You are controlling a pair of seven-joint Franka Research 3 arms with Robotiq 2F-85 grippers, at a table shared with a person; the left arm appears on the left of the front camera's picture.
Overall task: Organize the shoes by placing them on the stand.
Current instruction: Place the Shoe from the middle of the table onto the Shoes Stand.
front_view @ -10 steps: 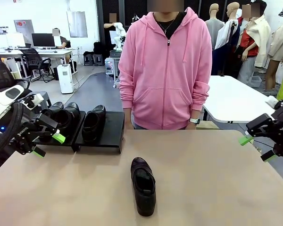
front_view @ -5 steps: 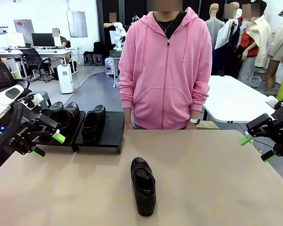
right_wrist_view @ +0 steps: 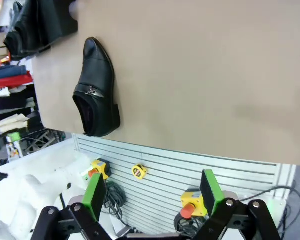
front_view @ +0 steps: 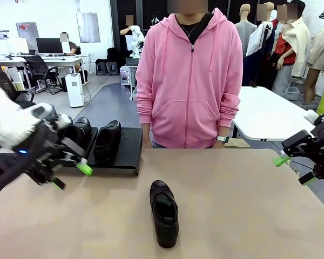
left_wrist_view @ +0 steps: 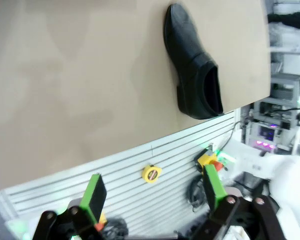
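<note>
One black shoe (front_view: 164, 213) lies alone on the tan table, toe pointing away from me; it also appears as the shoe (left_wrist_view: 192, 62) and the shoe (right_wrist_view: 96, 95) in the wrist views. The black stand (front_view: 127, 150) sits at the far left edge with a shoe (front_view: 107, 141) and another shoe (front_view: 79, 131) on it; my left arm hides what is further left. My left gripper (front_view: 71, 177) hovers open in front of the stand, empty (left_wrist_view: 155, 192). My right gripper (front_view: 294, 170) hangs open and empty at the table's right edge (right_wrist_view: 152, 192).
A person in a pink hoodie (front_view: 189, 81) stands at the far side of the table (front_view: 248, 216), arms down. A white table (front_view: 270, 116) stands behind on the right. The stand (right_wrist_view: 60, 22) with its shoes shows in the right wrist view's upper left.
My left arm has swung right and forward from beside the stand, blurred with motion. The right arm, the shoes and the person have stayed put.
</note>
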